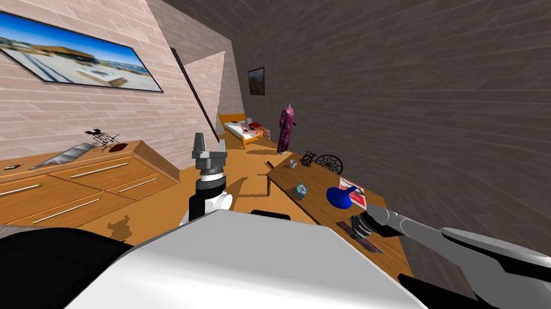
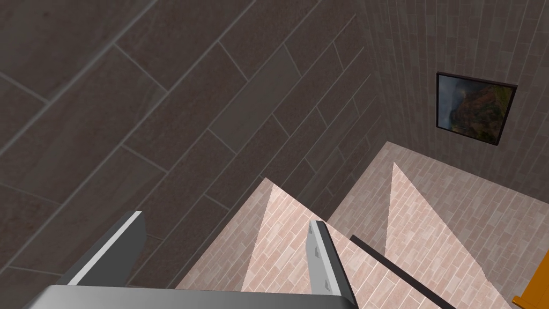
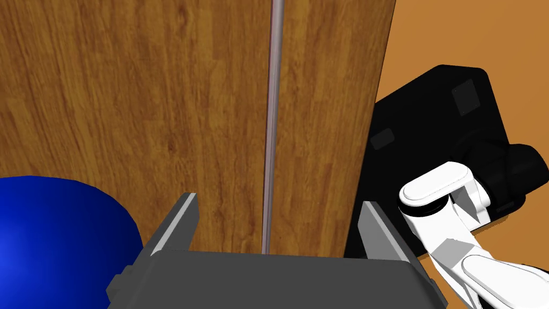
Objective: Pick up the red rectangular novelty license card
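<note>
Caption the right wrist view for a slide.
Open right gripper above the wooden table, straddling a thin grey strip, blue vase alongside.

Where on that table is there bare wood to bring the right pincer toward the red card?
Free: the table between the teal object and the blue vase, and either side of the thin grey line ahead of the open right pincer. Crowded: the vase hides part of the red card, and the far end holds a cup and a wheel ornament.
</note>
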Motion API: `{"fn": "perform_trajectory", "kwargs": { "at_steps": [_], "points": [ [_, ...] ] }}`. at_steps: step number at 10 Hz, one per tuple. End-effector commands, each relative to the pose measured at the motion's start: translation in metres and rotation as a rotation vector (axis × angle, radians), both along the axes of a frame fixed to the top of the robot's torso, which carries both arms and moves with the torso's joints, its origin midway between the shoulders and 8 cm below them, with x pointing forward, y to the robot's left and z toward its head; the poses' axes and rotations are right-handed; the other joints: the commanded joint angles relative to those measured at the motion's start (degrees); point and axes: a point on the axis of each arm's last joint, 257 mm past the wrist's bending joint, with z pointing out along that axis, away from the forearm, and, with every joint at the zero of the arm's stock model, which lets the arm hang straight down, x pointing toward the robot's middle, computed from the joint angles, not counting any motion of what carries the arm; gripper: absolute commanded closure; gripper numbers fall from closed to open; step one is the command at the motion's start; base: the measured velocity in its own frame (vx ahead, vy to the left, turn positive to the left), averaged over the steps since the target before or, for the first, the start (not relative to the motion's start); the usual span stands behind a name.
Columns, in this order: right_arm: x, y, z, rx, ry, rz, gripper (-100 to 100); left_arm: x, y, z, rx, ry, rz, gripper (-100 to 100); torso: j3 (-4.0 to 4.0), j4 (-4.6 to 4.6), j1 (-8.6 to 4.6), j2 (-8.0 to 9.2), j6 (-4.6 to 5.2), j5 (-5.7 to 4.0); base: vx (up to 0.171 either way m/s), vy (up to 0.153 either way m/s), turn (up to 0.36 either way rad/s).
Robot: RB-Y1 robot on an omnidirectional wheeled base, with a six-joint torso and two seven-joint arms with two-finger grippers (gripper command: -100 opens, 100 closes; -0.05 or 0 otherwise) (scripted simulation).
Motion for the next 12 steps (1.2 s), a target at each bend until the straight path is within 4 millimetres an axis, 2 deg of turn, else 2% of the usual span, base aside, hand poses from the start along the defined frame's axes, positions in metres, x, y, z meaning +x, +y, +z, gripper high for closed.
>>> {"fn": "perform_trajectory", "kwargs": {
  "at_steps": [1,2,3,7,8,9,10,11,12],
  "points": [
    [-0.008,0.004,-0.014,-0.001,0.001,-0.003,-100,0.0,0.0,0.0,0.0,0.0,0.0,0,0.0,0.0,0.0,0.0,0.0,0.0,0.032,-0.033,0.04],
    [-0.005,0.004,-0.01,0.001,0.002,-0.002,-100,0.0,0.0,0.0,0.0,0.0,0.0,0,-0.03,-0.01,-0.05,-0.05,0.0,-0.01,0.013,-0.015,0.008],
    [-0.005,0.004,-0.011,0.0,0.001,-0.002,100,0.0,0.0,0.0,0.0,0.0,0.0,0,-0.01,0.0,0.0,-0.02,0.01,0.01,0.0,0.0,0.0],
    [-0.004,0.003,-0.011,-0.002,-0.001,-0.004,100,0.0,0.0,0.0,0.0,0.0,0.0,0,0.01,-0.02,0.06,0.04,-0.01,0.0,0.0,0.0,0.0],
    [-0.004,0.003,-0.011,-0.002,-0.002,-0.004,0,0.0,0.0,0.0,0.0,0.0,0.0,0,0.01,-0.02,0.06,0.04,-0.01,0.0,0.0,0.0,0.0],
    [0.0,0.0,0.0,-0.001,-0.002,0.001,100,0.0,0.0,0.0,0.0,0.0,0.0,0,0.0,-0.02,0.06,0.04,-0.01,0.0,-0.017,0.012,-0.03],
    [0.004,-0.002,0.007,-0.001,-0.003,0.003,100,0.0,0.0,0.0,0.0,0.0,0.0,0,0.03,-0.01,0.11,0.09,0.01,0.04,-0.031,0.027,-0.04],
    [0.003,-0.002,0.003,-0.002,-0.005,0.002,100,0.0,0.0,0.0,0.0,0.0,0.0,0,0.07,0.0,0.18,0.14,0.02,0.07,-0.013,0.012,-0.008],
    [0.003,-0.002,0.004,-0.002,-0.005,0.003,0,0.0,0.0,0.0,0.0,0.0,0.0,0,0.04,-0.02,0.15,0.11,0.02,0.03,0.0,0.0,0.0]
  ]
}}
